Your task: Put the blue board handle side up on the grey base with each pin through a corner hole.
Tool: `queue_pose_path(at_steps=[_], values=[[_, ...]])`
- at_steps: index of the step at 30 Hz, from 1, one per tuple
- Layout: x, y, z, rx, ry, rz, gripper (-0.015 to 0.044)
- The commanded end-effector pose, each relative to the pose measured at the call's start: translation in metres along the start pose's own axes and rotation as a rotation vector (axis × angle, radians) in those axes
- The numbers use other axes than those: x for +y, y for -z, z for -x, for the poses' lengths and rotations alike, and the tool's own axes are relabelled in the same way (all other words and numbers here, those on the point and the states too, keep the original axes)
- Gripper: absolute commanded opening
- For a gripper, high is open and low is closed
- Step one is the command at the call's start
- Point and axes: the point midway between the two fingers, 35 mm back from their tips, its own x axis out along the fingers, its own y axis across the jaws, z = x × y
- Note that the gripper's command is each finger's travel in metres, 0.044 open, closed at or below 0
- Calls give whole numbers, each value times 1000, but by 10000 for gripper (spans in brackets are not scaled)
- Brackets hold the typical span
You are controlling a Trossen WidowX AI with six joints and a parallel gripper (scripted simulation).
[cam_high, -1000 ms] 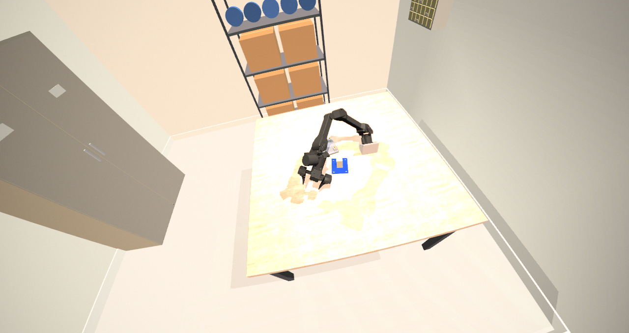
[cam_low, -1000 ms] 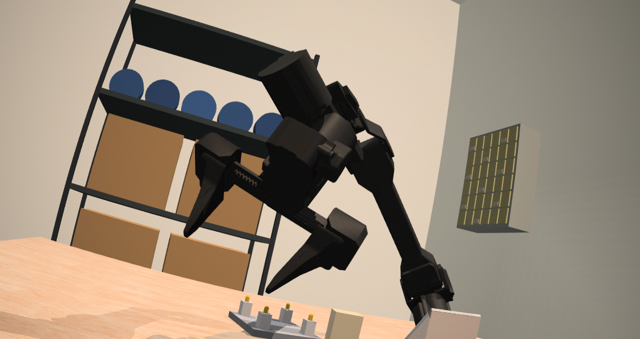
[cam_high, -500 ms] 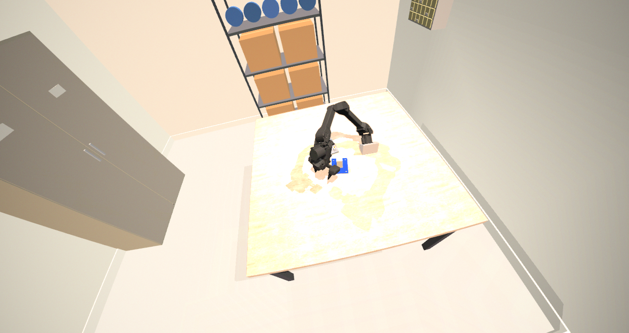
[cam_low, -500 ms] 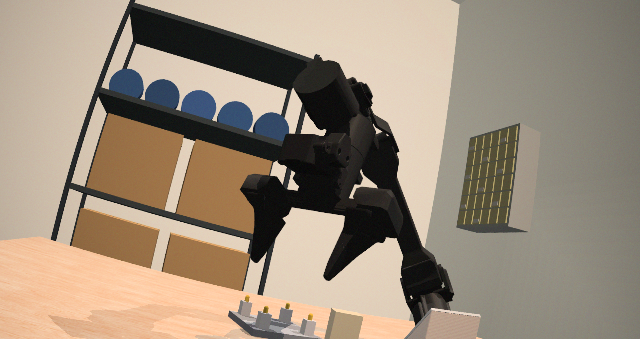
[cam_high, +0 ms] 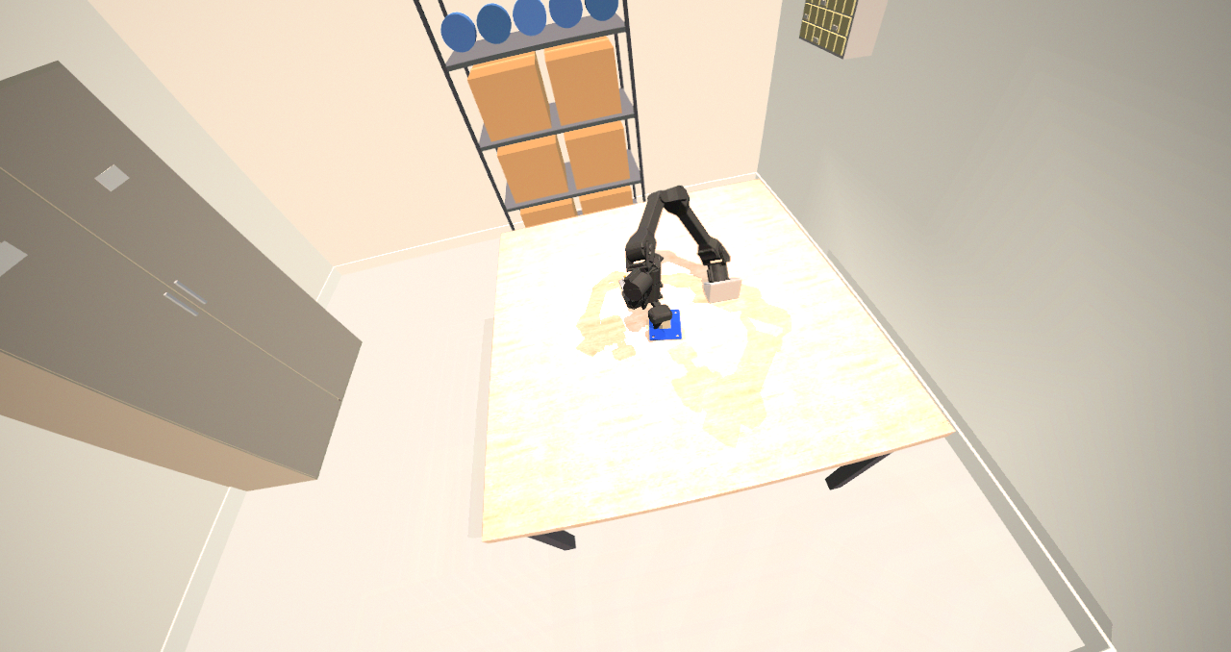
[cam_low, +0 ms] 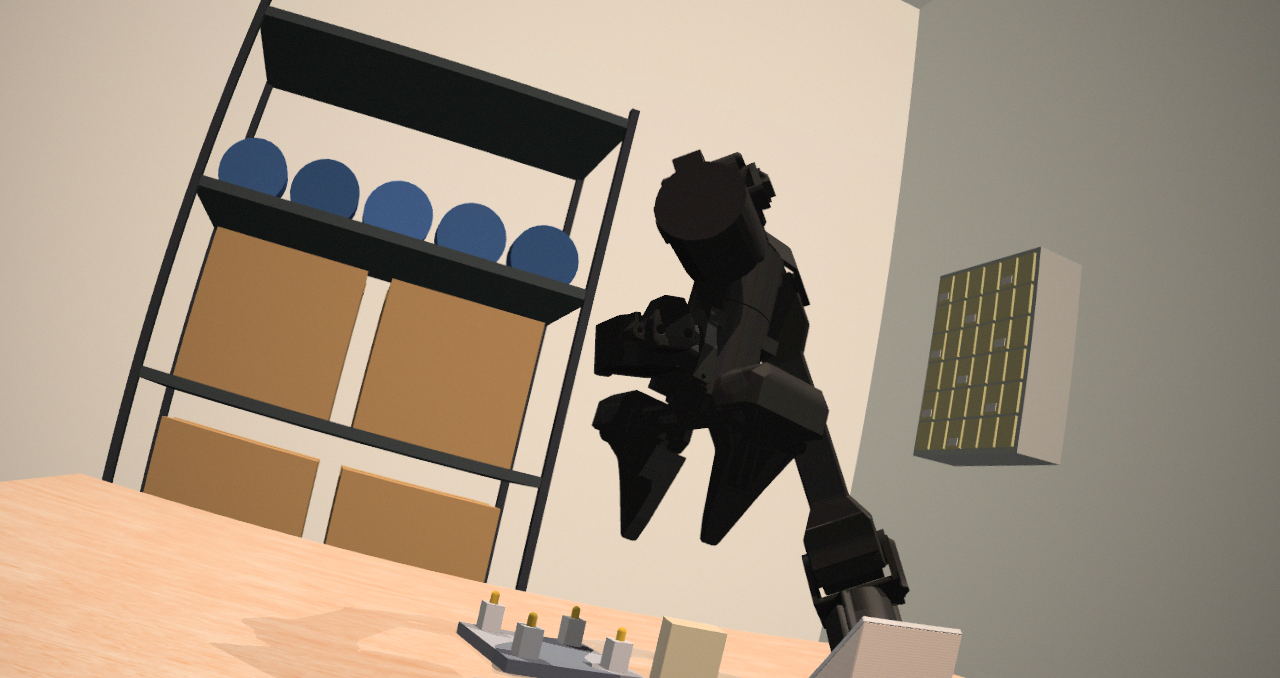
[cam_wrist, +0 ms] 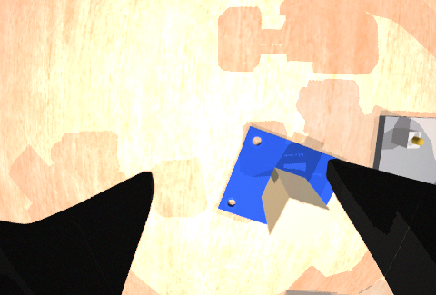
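- The exterior view shows four gold pins [cam_low: 494, 597] [cam_wrist: 417, 141]; the wrist view, one.
- The blue board [cam_high: 673, 333] [cam_wrist: 241, 185] lies off the grey base [cam_low: 519, 658] [cam_wrist: 401, 161], nearer the table's [cam_high: 602, 476] [cam_low: 89, 531] [cam_wrist: 68, 59] far edge than its near edge.
- Gripper [cam_high: 647, 317] [cam_low: 669, 540] [cam_wrist: 242, 175] wide open, holding nothing.
- Squared, cream handle [cam_high: 665, 325] [cam_low: 689, 649] [cam_wrist: 300, 224]; streaky wood grain.

From my seat I count one flat blue board [cam_high: 674, 335] [cam_wrist: 249, 166] and one pale beige block handle [cam_high: 665, 324] [cam_low: 690, 647] [cam_wrist: 297, 211]. I make out one flat grey base [cam_low: 559, 659] [cam_wrist: 395, 164], four light-grey square posts and four gold pins. Beyond, I get five round blue discs, one dark metal shelf rack [cam_high: 482, 139] [cam_low: 393, 434], and one black jointed robot arm [cam_high: 647, 226] [cam_low: 827, 477] on one pale wooden table [cam_high: 593, 450] [cam_low: 89, 531] [cam_wrist: 68, 82].
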Motion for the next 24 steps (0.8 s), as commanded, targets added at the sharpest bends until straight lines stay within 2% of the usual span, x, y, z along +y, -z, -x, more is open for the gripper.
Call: queue_pose_path(at_steps=[1,15,20,24], values=[[-41,59,21,110,117,-374,440],[-43,66,22,113,122,-386,440],[-47,70,-10,112,123,-386,440],[-47,71,-12,112,123,-387,440]])
